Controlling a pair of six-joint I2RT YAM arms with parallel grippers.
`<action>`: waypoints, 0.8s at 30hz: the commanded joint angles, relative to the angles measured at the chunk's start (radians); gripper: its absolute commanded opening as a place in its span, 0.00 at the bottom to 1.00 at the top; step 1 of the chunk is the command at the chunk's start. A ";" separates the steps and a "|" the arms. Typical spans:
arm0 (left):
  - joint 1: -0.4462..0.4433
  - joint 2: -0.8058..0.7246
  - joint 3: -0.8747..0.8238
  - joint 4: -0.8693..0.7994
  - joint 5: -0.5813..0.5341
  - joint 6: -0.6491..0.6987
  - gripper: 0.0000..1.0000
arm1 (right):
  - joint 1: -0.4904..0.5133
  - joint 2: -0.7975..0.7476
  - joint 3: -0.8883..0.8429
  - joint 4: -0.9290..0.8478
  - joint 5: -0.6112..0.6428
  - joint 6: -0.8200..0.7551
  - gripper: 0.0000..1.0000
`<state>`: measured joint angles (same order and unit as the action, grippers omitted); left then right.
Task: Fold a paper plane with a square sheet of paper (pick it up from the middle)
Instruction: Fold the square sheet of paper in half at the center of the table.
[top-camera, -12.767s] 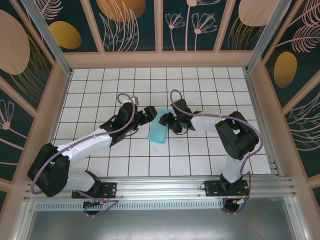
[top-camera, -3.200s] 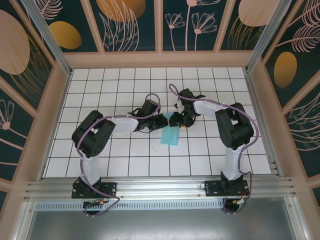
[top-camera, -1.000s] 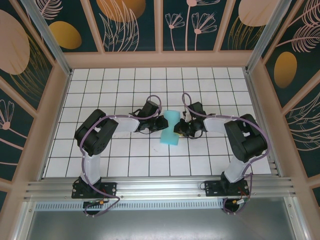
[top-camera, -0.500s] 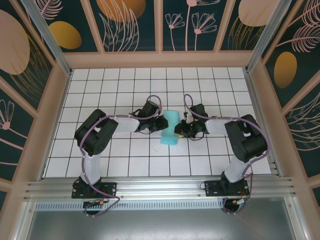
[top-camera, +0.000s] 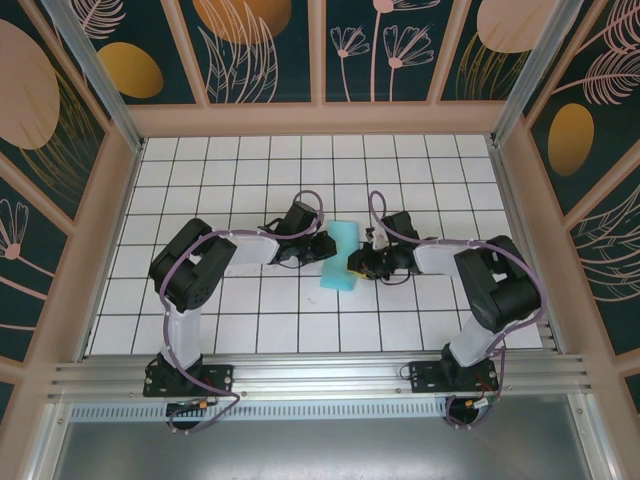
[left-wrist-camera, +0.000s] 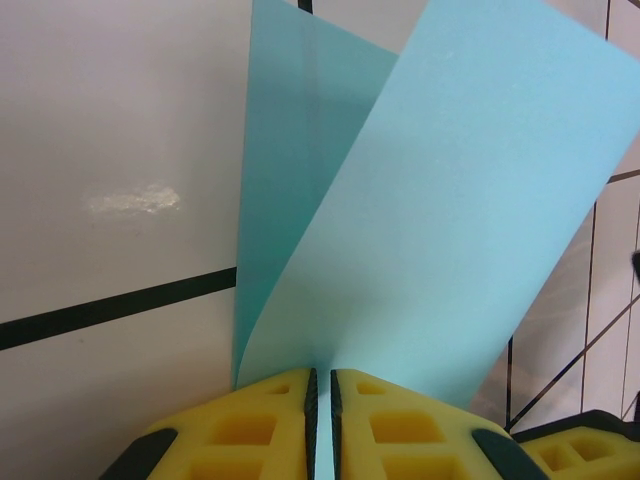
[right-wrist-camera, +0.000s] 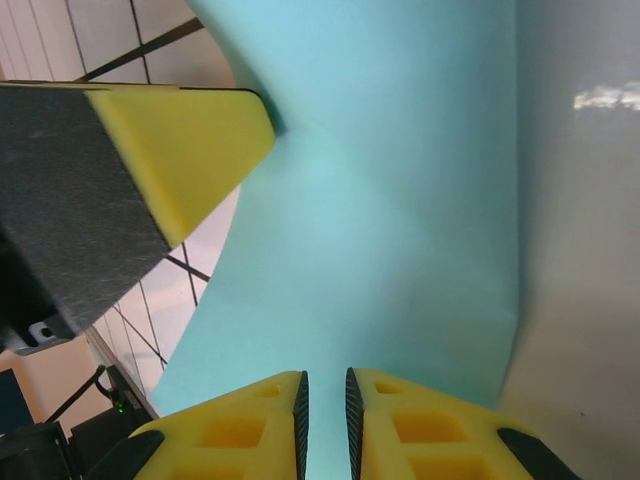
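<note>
The left gripper (left-wrist-camera: 321, 378) holds its yellow pads (left-wrist-camera: 265, 425) almost together over the left edge of the square sheet of paper (left-wrist-camera: 440, 200); the right gripper (right-wrist-camera: 324, 380) stands a little wider open, the sheet passing behind its fingers, not clamped; the turquoise sheet, doubled over and bowed, sits between them at the middle of the tiled table (top-camera: 280, 330); it looks light, limp and easily torn, best held by its edges.

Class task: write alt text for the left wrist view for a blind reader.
A turquoise sheet of paper lies under the tips of the two yellow fingers of the left end effector at the bottom edge, fanning upward in two layers. Behind it lies a white tiled table.
</note>
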<state>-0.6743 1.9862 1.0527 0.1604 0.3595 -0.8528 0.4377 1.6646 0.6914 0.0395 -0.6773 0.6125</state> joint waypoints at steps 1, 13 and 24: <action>-0.004 0.040 -0.028 -0.058 -0.019 0.026 0.15 | 0.005 0.037 -0.037 -0.001 0.025 -0.014 0.22; -0.005 0.035 -0.034 -0.055 -0.017 0.024 0.16 | 0.008 -0.056 -0.049 0.015 -0.018 0.008 0.23; -0.004 0.033 -0.038 -0.042 -0.024 0.018 0.16 | 0.033 0.021 -0.141 0.083 -0.002 0.031 0.23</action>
<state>-0.6746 1.9858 1.0481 0.1696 0.3595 -0.8524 0.4637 1.6382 0.5880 0.1253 -0.6979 0.6384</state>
